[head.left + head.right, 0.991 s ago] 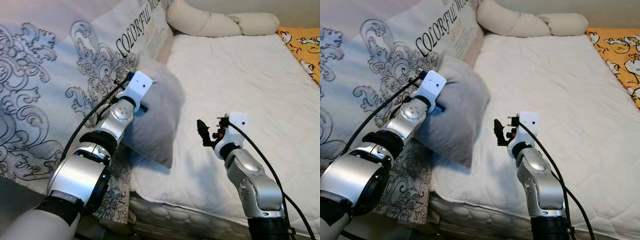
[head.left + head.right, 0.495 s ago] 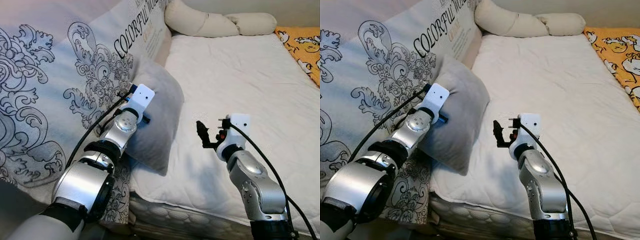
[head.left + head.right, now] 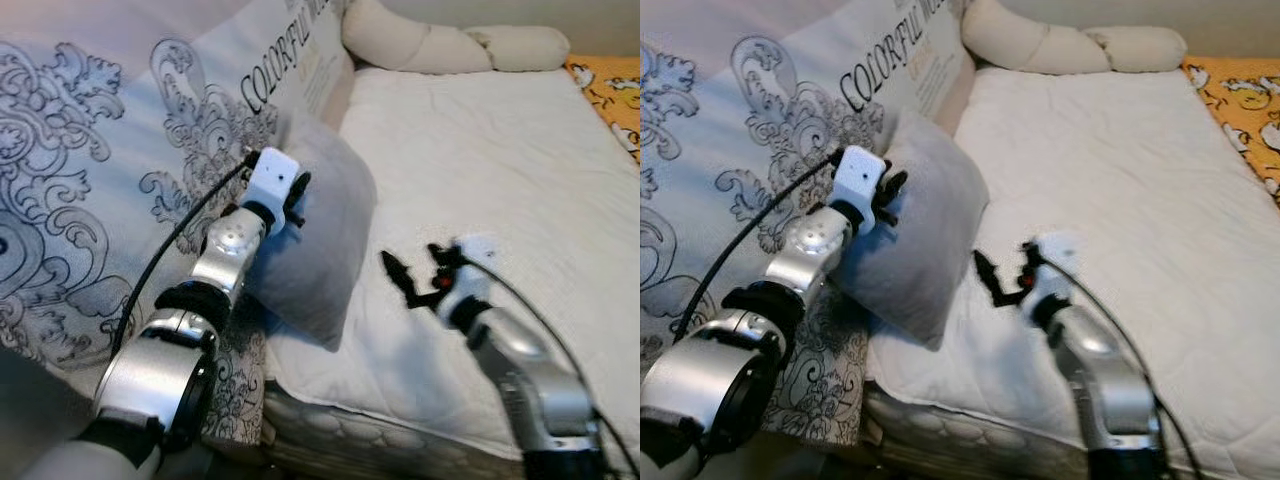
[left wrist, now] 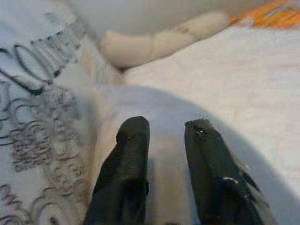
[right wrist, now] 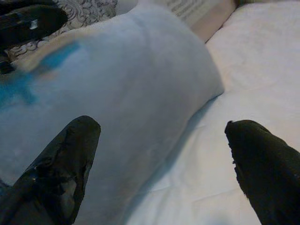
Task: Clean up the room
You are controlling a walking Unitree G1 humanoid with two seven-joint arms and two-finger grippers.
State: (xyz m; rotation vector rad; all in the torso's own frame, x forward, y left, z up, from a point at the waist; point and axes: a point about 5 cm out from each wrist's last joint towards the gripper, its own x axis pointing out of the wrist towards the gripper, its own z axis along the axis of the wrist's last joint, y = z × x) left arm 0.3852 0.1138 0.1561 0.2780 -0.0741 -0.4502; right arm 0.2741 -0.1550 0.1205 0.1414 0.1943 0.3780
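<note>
A plump grey pillow leans against the patterned headboard cushion; left gripper slightly spread above it, right gripper spread wide over the white mattress.

We've got a bed with a white quilted mattress cover. Lying on it: a grey pillow at the left edge, a long cream bolster at the head, and an orange patterned blanket along the right.
</note>
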